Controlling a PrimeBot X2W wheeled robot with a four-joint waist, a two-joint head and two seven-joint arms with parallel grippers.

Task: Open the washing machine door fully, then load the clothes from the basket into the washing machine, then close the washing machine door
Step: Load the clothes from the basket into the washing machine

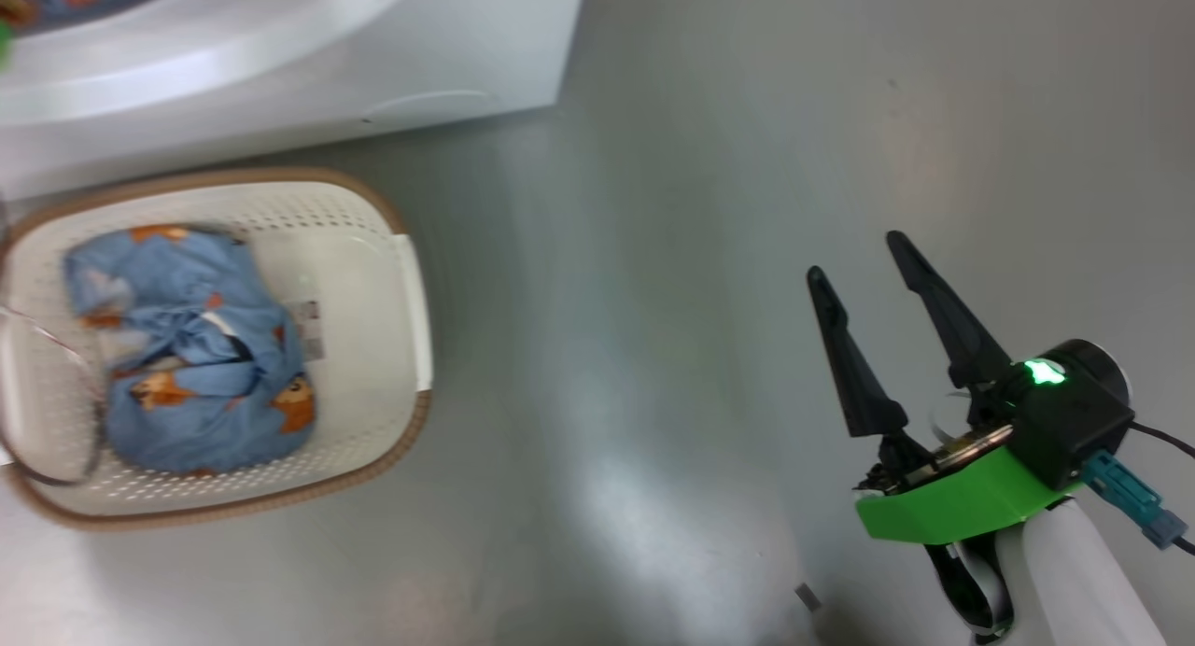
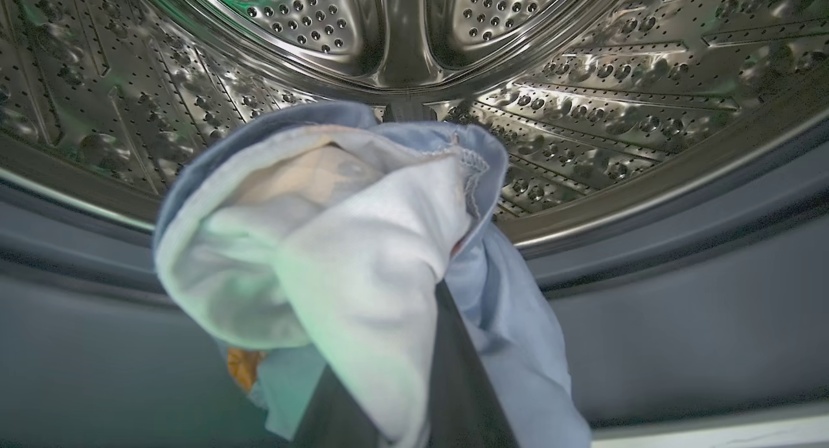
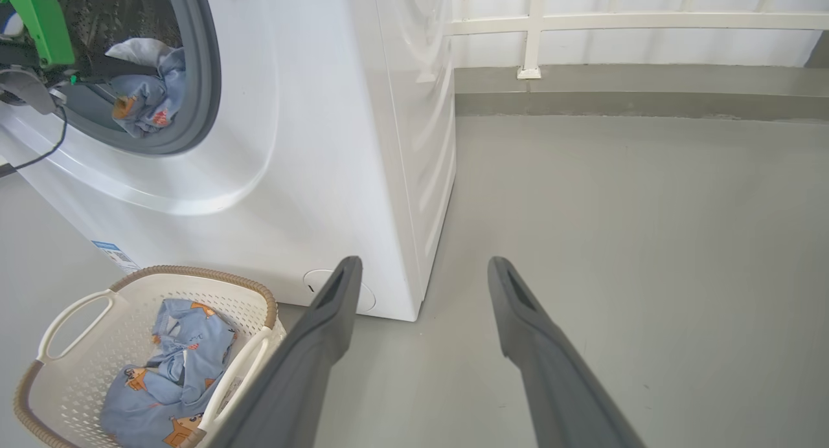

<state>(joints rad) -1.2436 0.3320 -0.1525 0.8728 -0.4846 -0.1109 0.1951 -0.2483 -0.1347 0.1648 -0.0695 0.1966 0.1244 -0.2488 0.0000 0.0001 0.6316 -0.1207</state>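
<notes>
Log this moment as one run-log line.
step: loading | left gripper: shut on garment at drum mouth | right gripper: open, over floor | basket: second garment inside

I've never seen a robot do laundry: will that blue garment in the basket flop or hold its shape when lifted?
Probably floppy: the garment lies crumpled in folds in the basket. Likely light too: the second garment hangs in limp drapes before the drum.
</notes>
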